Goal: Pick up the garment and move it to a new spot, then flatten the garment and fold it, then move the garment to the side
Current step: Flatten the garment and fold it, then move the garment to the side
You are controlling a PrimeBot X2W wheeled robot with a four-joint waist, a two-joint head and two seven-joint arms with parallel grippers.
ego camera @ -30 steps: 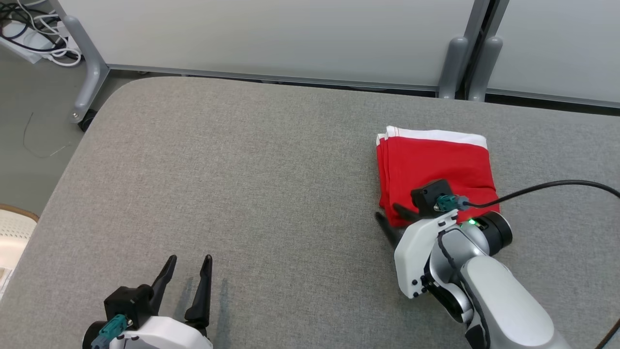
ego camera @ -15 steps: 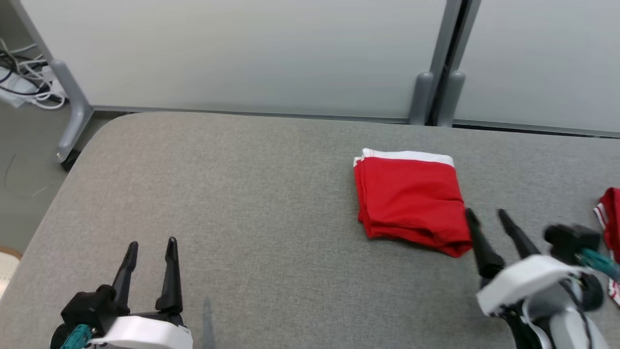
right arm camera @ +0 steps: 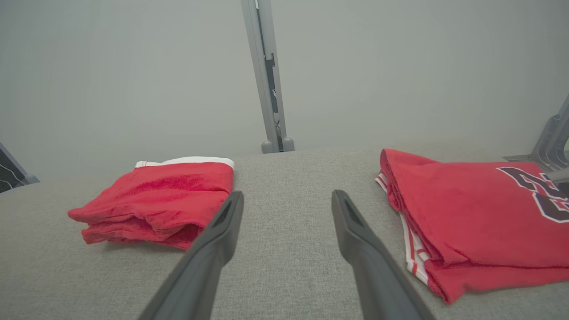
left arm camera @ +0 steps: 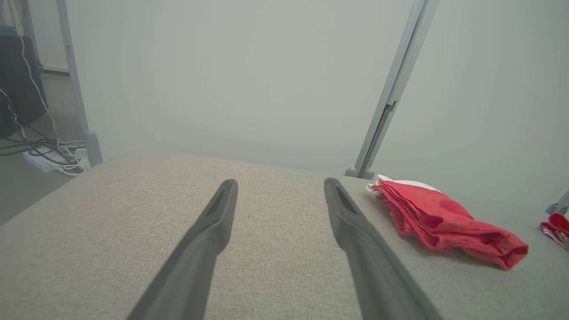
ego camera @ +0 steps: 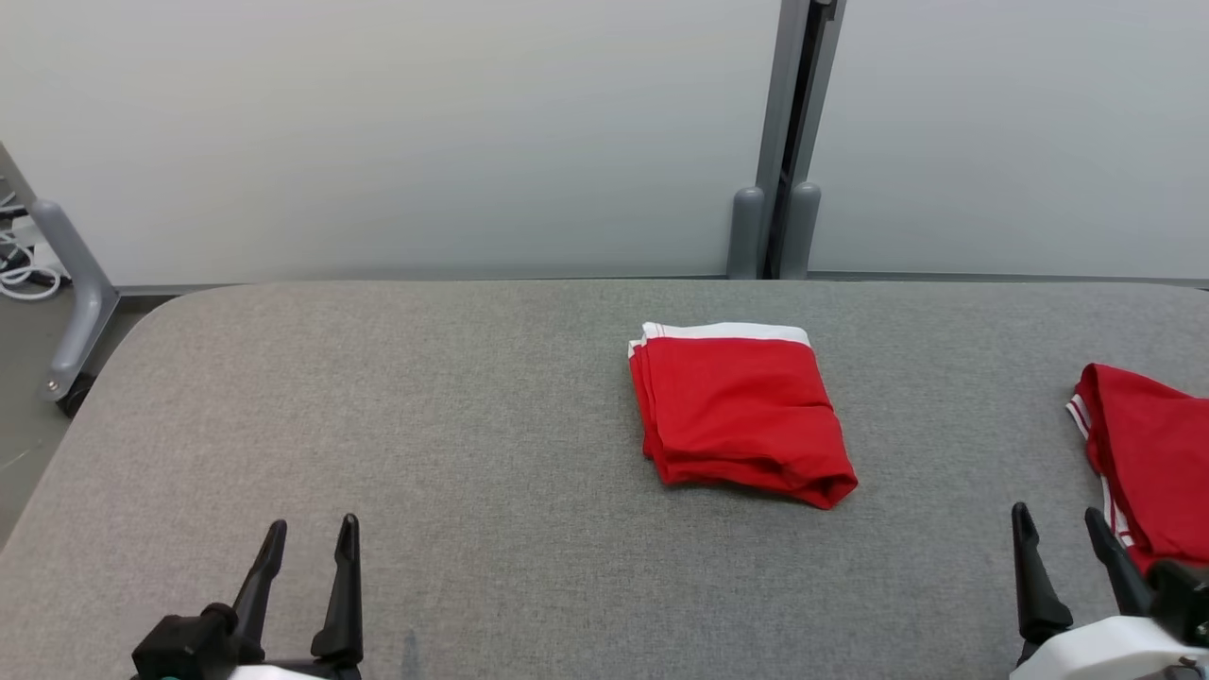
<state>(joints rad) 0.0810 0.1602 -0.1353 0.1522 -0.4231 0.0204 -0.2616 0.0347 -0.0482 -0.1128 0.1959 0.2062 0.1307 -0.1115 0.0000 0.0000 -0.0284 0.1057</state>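
Note:
The garment [ego camera: 741, 416] is red with a white band, folded into a neat square, and it lies on the grey table [ego camera: 453, 397] right of centre; it shows too in the left wrist view [left arm camera: 444, 220] and the right wrist view [right arm camera: 160, 200]. My left gripper [ego camera: 307, 534] stands open at the lower left, well away from it, fingers [left arm camera: 209, 231] apart with nothing between them. My right gripper [ego camera: 1058, 524] is open at the lower right, clear of the garment, its fingers [right arm camera: 355, 231] empty.
A second red garment [ego camera: 1148, 453] with white stripes and a dark print [right arm camera: 484, 204] lies folded at the table's right edge, close to my right gripper. Pale partition panels and a grey post [ego camera: 784, 142] stand behind the table. Cables [left arm camera: 49, 153] lie on the floor far left.
My right gripper let go of the folded garment, opened and drew back to the lower right. The head camera swung right and up, bringing the second garment into view.

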